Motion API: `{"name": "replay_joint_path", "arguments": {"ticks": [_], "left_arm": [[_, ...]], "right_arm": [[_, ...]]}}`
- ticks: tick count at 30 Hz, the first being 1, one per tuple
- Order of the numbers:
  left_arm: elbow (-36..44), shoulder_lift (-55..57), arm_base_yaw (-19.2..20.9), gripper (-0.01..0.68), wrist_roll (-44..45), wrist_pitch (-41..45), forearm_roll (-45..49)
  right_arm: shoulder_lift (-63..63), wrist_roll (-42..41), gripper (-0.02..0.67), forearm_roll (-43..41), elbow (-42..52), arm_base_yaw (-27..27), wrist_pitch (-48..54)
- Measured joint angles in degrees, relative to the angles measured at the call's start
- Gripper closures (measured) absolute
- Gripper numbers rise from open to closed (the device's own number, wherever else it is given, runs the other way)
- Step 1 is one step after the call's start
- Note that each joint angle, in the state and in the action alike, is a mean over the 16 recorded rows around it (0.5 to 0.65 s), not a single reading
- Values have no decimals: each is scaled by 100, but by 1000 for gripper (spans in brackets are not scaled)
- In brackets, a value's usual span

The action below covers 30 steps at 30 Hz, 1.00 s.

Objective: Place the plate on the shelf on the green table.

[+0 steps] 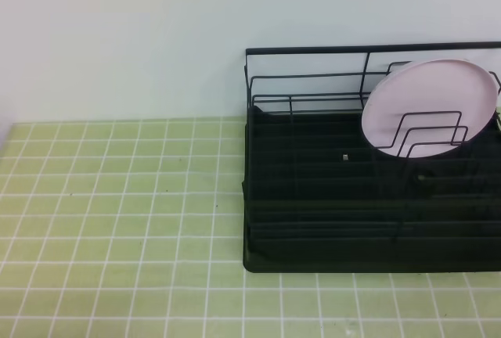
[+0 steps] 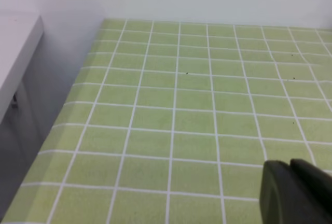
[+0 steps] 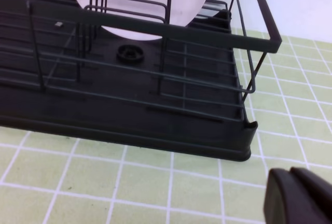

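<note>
Pale pink plate (image 1: 427, 107) stands upright in the black shelf (image 1: 313, 221) on the green desk (image 1: 117, 197). Both claws, left claw (image 2: 296, 193) and right claw (image 3: 298, 198), are pressed together, empty; best kept clear of the shelf.

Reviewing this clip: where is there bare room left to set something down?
Bare tiles of the green table run left of the shelf, and a strip lies along its front edge. Inside the shelf, the left half is free; the right end is crowded by the plate standing in the wire dividers.

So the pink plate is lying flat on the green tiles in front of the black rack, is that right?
Not quite: the pink plate stands on edge inside the black rack, behind its bent-wire dividers, not flat on the green tiles. The exterior high view shows this.
</note>
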Motion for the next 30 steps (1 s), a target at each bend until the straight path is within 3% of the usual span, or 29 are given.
{"name": "replay_joint_path", "arguments": {"ticks": [30], "left_arm": [[0,0,0,675,2,0,0]], "right_arm": [[0,-29,652,0,0,0,0]]}}
